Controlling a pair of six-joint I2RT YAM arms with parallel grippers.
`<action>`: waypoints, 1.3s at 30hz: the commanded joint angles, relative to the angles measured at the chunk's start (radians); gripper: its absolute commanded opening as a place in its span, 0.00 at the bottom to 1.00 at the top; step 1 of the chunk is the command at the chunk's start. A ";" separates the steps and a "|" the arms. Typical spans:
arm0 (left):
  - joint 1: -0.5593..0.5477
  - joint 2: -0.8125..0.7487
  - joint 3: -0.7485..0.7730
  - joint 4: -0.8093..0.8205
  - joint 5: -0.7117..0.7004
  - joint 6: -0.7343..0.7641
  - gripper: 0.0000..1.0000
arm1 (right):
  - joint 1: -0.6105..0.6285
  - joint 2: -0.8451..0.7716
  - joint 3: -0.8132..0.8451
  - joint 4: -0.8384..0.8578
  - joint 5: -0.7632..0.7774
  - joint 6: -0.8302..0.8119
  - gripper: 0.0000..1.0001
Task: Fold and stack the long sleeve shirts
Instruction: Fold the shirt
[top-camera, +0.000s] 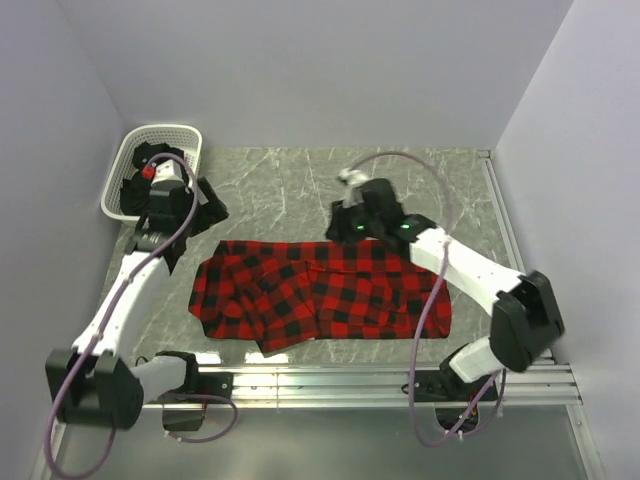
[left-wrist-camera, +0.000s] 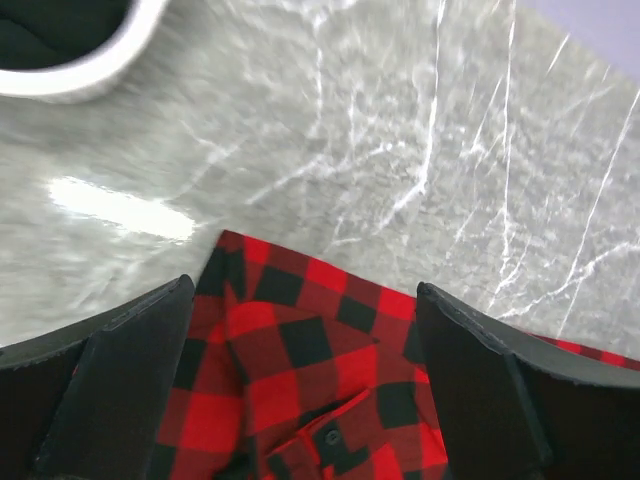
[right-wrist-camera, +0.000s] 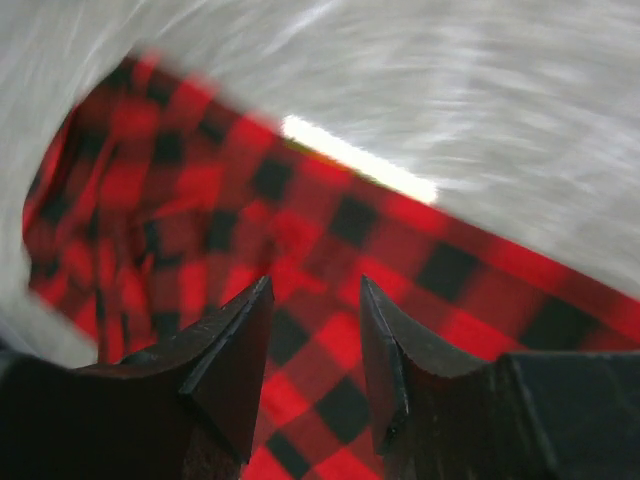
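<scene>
The red-and-black check shirt (top-camera: 320, 295) lies spread and partly folded across the middle of the marble table. My left gripper (top-camera: 203, 214) hovers over its upper-left corner. In the left wrist view that gripper (left-wrist-camera: 305, 290) is wide open, with the shirt's buttoned corner (left-wrist-camera: 300, 380) below the gap and nothing held. My right gripper (top-camera: 347, 226) is at the shirt's top edge. In the blurred right wrist view it (right-wrist-camera: 315, 285) is open, and only the check cloth (right-wrist-camera: 330, 240) shows beneath it. Dark cloth (left-wrist-camera: 50, 25), apparently the black shirt, lies in the basket.
A white lattice basket (top-camera: 176, 133) stands at the back left corner against the wall, and its rim (left-wrist-camera: 90, 70) shows in the left wrist view. Walls close the table on the left, back and right. A metal rail (top-camera: 380, 380) runs along the near edge.
</scene>
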 joint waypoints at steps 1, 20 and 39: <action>0.003 -0.108 -0.074 0.007 -0.088 0.081 0.99 | 0.131 0.114 0.139 -0.122 -0.010 -0.196 0.48; -0.004 -0.180 -0.131 -0.033 -0.154 0.081 0.99 | 0.409 0.610 0.492 -0.205 0.018 -0.311 0.52; -0.004 -0.166 -0.130 -0.030 -0.140 0.083 0.99 | 0.441 0.649 0.500 -0.205 -0.008 -0.328 0.36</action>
